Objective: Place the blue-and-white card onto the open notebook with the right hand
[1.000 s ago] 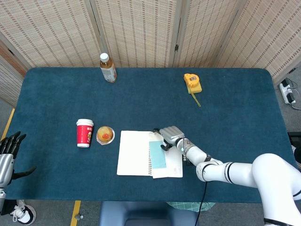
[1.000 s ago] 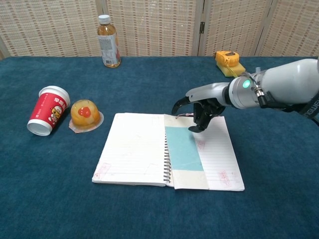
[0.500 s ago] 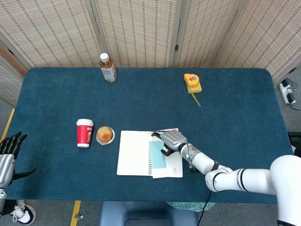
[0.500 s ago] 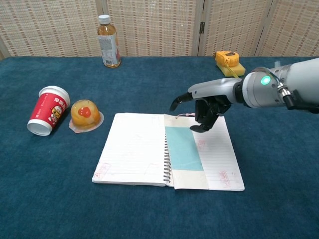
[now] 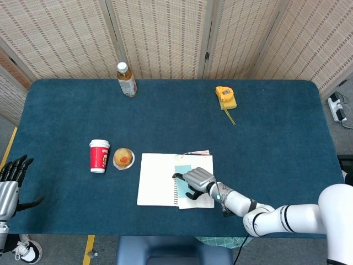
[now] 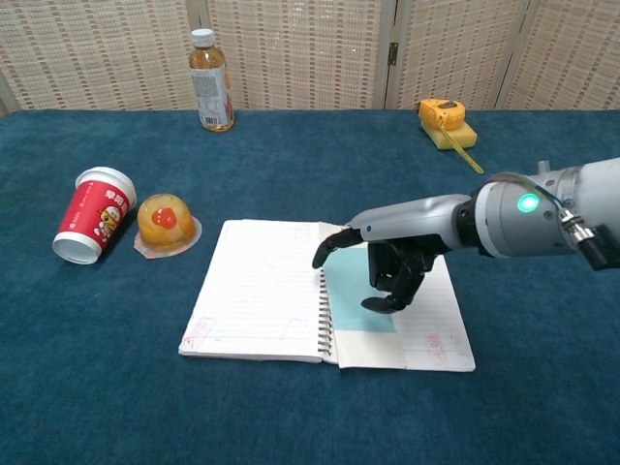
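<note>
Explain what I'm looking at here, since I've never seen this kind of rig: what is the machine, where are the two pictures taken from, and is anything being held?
It is a two-armed robot at a table covered in blue cloth. One picture looks down from its head, the other forward from its chest. The right robot hand is over the open notebook, above the blue-and-white card that already lies on the right page. It seems to hold nothing; whether it touches the card is unclear. The left robot hand waits off the table's edge, fingers apart. Also on the table: a red cup, lying on its side in the chest view, a jelly cup, a drink bottle and a yellow tape measure.
</note>
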Available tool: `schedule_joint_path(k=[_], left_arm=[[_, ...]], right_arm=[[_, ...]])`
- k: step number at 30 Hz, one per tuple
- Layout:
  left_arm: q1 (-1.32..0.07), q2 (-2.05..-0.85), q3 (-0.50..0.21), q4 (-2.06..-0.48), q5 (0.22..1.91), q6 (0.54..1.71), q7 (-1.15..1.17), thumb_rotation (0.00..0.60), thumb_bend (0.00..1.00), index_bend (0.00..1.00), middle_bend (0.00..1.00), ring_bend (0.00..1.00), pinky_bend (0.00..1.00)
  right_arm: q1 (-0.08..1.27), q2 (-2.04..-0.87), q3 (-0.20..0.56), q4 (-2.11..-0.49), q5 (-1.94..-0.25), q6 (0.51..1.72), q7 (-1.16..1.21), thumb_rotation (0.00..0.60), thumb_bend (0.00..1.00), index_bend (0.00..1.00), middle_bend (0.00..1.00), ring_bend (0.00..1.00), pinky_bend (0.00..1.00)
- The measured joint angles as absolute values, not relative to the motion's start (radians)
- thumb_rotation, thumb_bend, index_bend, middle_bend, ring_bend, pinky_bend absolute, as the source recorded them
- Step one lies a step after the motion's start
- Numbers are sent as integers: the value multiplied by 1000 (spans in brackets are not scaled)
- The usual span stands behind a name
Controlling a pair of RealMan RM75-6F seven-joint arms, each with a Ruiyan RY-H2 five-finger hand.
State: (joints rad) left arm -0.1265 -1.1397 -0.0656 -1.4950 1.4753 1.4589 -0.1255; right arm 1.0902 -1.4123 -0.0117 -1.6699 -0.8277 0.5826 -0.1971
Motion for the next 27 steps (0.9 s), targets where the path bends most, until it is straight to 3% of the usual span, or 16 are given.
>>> schedule_joint_path(k=[27], left_arm=[[-130, -1137, -72, -1482, 1466, 1452, -146, 600, 140, 121, 63, 7, 0]], right_arm=[[1130, -1470, -7, -1546, -755, 542, -183, 570, 496, 155, 919, 936, 1000]])
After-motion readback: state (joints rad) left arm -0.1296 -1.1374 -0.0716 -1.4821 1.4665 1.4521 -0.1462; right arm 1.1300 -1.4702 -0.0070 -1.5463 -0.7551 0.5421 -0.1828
